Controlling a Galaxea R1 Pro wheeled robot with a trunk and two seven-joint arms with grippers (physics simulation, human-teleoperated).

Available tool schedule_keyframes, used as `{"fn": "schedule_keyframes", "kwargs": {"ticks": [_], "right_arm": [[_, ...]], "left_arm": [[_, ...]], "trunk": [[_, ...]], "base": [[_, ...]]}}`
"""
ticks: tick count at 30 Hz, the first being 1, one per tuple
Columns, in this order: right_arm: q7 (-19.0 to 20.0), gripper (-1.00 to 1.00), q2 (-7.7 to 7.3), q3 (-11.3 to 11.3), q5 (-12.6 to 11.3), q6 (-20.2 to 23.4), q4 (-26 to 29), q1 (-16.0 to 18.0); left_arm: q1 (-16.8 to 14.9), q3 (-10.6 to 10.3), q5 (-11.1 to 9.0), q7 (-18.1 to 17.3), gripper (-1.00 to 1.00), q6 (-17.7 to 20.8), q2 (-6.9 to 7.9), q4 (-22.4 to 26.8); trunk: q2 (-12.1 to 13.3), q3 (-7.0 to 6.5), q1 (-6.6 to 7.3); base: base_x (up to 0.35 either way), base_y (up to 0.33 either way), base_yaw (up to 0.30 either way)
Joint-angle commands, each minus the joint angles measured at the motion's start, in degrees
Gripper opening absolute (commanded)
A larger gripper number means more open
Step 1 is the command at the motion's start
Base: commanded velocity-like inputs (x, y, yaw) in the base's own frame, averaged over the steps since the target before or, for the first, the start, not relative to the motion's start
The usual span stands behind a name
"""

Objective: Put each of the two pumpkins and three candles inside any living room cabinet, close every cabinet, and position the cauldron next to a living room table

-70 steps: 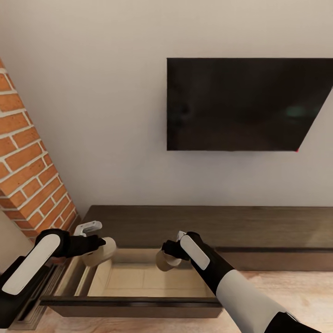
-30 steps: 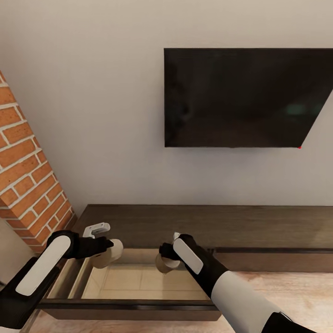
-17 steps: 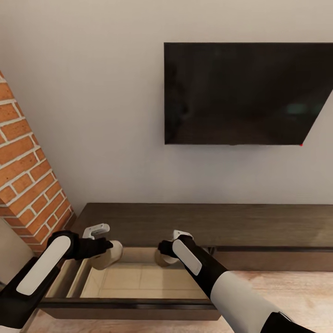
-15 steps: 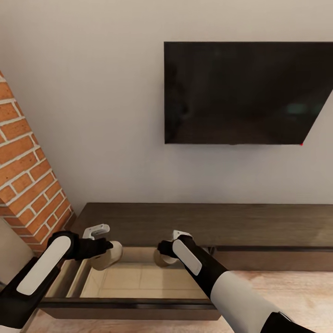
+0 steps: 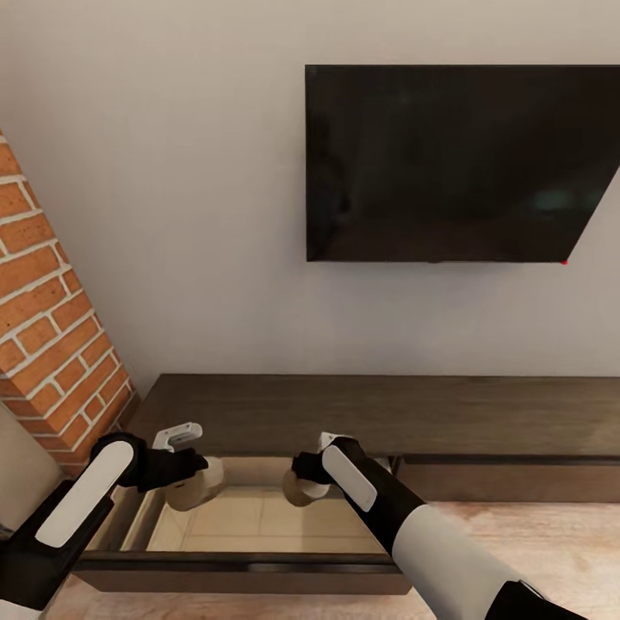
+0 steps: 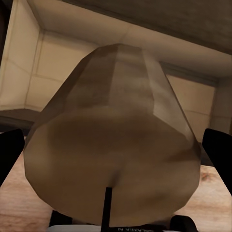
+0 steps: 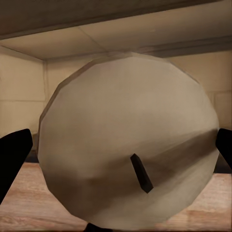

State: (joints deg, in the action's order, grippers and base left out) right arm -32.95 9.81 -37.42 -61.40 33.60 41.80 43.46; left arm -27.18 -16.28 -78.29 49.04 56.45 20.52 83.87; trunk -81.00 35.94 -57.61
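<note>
Two short, stubby, cream-to-tan wax candles are in play: the left gripper (image 5: 191, 479) is clamped on the left candle (image 5: 199, 484), and the right gripper (image 5: 303, 479) is clamped on the right candle (image 5: 301, 489). Both hang over the back of the open pale-beige drawer (image 5: 258, 530) of the long, low dark-brown wooden cabinet (image 5: 379, 413).

To do this step well, we judge that we should lower each candle close to the drawer floor, keep them apart and clear of the drawer walls, then part the fingers and lift straight up so neither tips.

In the left wrist view the left candle (image 6: 113, 145) looks faceted and olive-tan, its dark wick towards the camera; in the right wrist view the right candle (image 7: 128, 145) shows a pale flat top with a short dark wick.
</note>
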Motion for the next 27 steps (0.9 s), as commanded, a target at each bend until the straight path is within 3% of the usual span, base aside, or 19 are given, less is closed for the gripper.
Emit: {"fn": "schedule_keyframes", "kwargs": {"ticks": [1,20,27], "right_arm": [[-0.46,-1.0,-0.03,-0.15,-0.62,0.12,0.12,0.09],[1.13,-1.0,-0.49,-0.12,-0.82,-0.55,0.37,0.1],[1.13,-1.0,-0.42,-0.11,-0.83,-0.55,0.38,0.1]], "left_arm": [[-0.06,-0.07,-0.56,0.63,-1.0,-0.02,0.05,0.0],[-0.06,0.19,-0.38,0.71,-1.0,-0.14,0.05,0.12],[-0.06,0.19,-0.64,0.64,-1.0,-0.11,0.05,0.42]], "trunk": [[-0.45,0.24,-0.22],[-8.07,3.65,-4.4],[-8.07,3.65,-4.4]], "base": [[0.0,0.0,0.0],[0.0,0.0,0.0],[0.0,0.001,0.0]]}}
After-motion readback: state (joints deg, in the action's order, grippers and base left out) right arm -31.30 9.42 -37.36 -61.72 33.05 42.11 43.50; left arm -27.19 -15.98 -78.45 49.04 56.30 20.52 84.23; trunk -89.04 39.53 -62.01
